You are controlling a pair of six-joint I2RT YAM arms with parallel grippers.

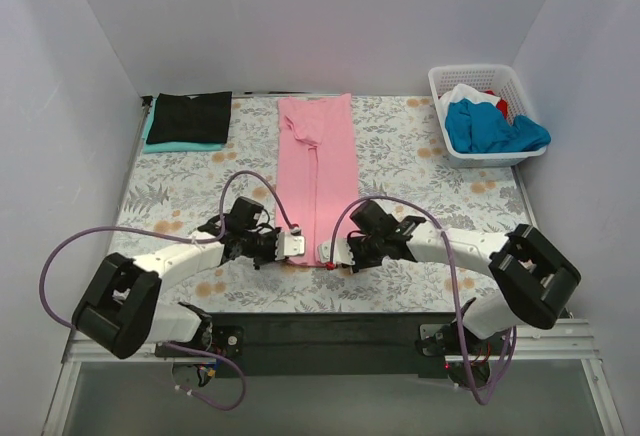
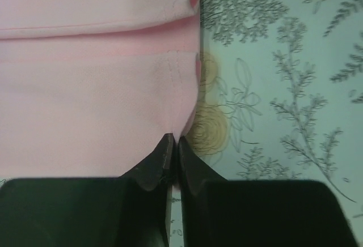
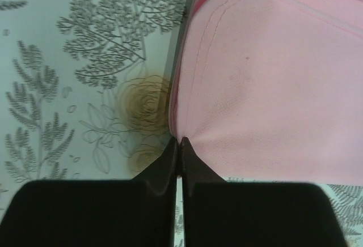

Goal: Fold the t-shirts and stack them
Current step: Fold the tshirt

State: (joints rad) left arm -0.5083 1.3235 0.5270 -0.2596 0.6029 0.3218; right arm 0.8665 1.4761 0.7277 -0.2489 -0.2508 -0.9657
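Note:
The pink t-shirt (image 1: 320, 166) lies folded into a long narrow strip down the middle of the table. My left gripper (image 1: 290, 247) is shut on the near left corner of its hem; the cloth (image 2: 85, 88) fills the left half of the left wrist view and its edge is pinched between the fingertips. My right gripper (image 1: 330, 253) is shut on the near right corner; the cloth (image 3: 272, 82) bunches at the fingertips. A folded black t-shirt (image 1: 190, 116) lies on a teal one (image 1: 180, 145) at the far left. Blue (image 1: 490, 128), white and red shirts lie in the basket.
The white lattice basket (image 1: 442, 106) stands at the far right corner. The grey-and-orange floral tablecloth (image 1: 420, 156) covers the table. Grey walls close in the left, back and right sides. Purple cables loop above both arms.

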